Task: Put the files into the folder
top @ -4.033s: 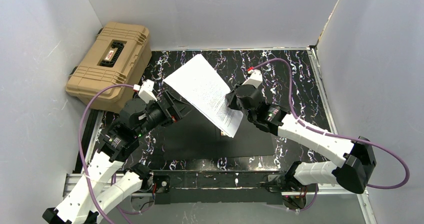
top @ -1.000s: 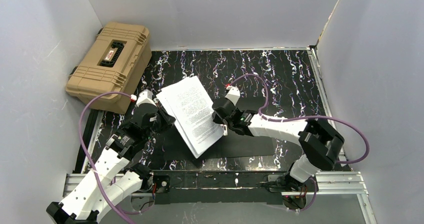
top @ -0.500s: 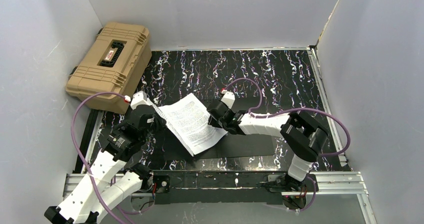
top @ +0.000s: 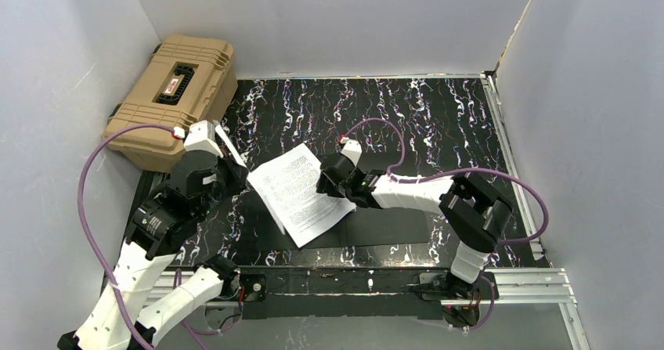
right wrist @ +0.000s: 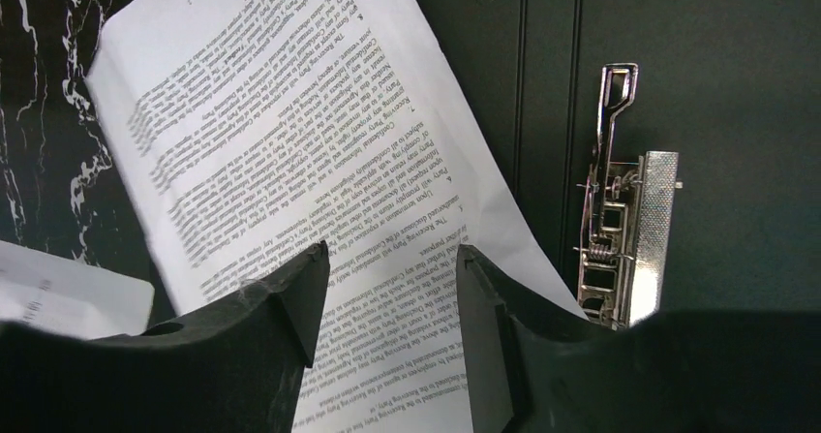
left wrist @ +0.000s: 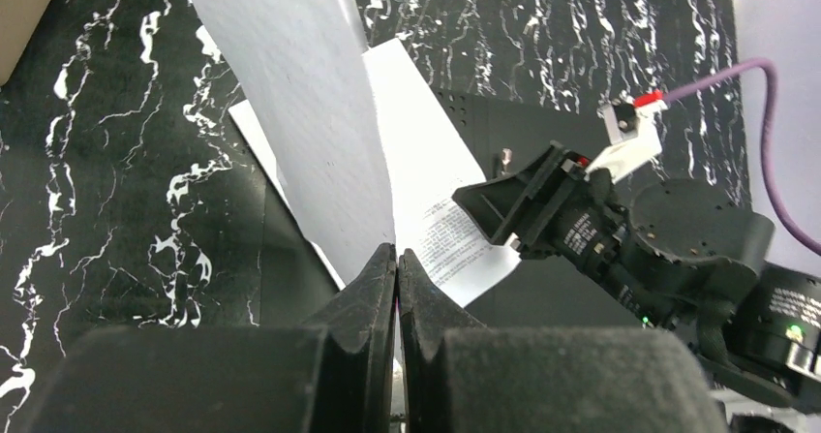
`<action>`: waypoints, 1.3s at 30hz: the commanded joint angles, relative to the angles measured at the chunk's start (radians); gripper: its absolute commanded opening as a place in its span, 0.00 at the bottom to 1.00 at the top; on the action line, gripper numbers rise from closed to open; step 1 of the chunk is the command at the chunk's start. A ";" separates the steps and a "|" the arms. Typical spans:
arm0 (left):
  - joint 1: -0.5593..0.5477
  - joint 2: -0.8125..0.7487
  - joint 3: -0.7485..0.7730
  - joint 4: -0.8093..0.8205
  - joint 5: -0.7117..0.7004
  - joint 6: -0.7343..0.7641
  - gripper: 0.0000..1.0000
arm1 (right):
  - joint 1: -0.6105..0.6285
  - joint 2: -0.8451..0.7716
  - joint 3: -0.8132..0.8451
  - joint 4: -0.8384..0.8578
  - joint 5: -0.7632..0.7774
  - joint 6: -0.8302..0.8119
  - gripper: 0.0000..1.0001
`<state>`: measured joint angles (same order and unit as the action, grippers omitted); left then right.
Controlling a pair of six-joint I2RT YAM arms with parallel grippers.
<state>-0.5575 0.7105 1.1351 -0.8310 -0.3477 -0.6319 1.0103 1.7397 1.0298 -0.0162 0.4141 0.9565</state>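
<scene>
The files, white sheets printed with small black text, lie slanted over the left part of the open folder, whose black inside faces up. My left gripper is shut on the sheets' left edge; in the left wrist view a sheet rises from the closed jaws. Over the sheets' right edge my right gripper stands open. In the right wrist view its fingers straddle the printed page without pinching it, beside the folder's metal clip.
A tan ribbed hard case stands at the back left, close behind the left arm. The tabletop is black marble-patterned, with white walls on three sides. Purple cables loop off both wrists.
The sheets have come down from a steep tilt to lie low over the folder. My right gripper has opened and let go of them. The left wrist has drawn back to the left.
</scene>
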 commanded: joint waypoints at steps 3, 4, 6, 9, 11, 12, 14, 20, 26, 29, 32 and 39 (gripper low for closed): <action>0.007 0.053 0.121 -0.057 0.126 0.081 0.00 | 0.005 -0.145 0.020 -0.024 -0.010 -0.107 0.66; 0.007 0.059 0.135 -0.057 0.147 0.086 0.00 | 0.004 -0.170 0.012 -0.025 -0.012 -0.124 0.67; 0.007 0.069 0.160 -0.053 0.191 0.095 0.00 | 0.004 -0.218 -0.006 -0.023 -0.028 -0.163 0.71; 0.007 0.080 0.186 -0.034 0.259 0.112 0.00 | 0.004 -0.290 -0.037 -0.015 -0.062 -0.215 0.75; 0.007 0.085 0.201 -0.015 0.307 0.123 0.00 | 0.002 -0.336 -0.058 -0.011 -0.080 -0.245 0.80; 0.007 0.088 0.210 -0.008 0.336 0.130 0.00 | 0.000 -0.361 -0.072 -0.002 -0.099 -0.264 0.82; 0.007 0.098 0.230 -0.001 0.407 0.139 0.00 | -0.004 -0.417 -0.095 0.007 -0.127 -0.298 0.85; 0.007 0.105 0.276 0.030 0.583 0.192 0.00 | -0.025 -0.581 -0.161 0.077 -0.251 -0.380 0.94; 0.007 0.093 0.322 0.070 0.744 0.248 0.00 | -0.036 -0.720 -0.186 0.138 -0.381 -0.434 0.99; 0.007 0.090 0.349 0.095 0.842 0.253 0.00 | -0.035 -0.767 -0.185 0.175 -0.479 -0.461 0.99; 0.007 0.082 0.361 0.144 0.950 0.245 0.00 | -0.036 -0.800 -0.169 0.191 -0.541 -0.485 0.99; 0.007 0.089 0.405 0.248 1.171 0.215 0.00 | -0.035 -0.849 -0.128 0.212 -0.643 -0.514 0.99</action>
<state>-0.5571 0.7956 1.4956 -0.6743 0.6338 -0.4049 0.9764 0.9188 0.8536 0.1291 -0.1337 0.4847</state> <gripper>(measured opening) 0.009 0.984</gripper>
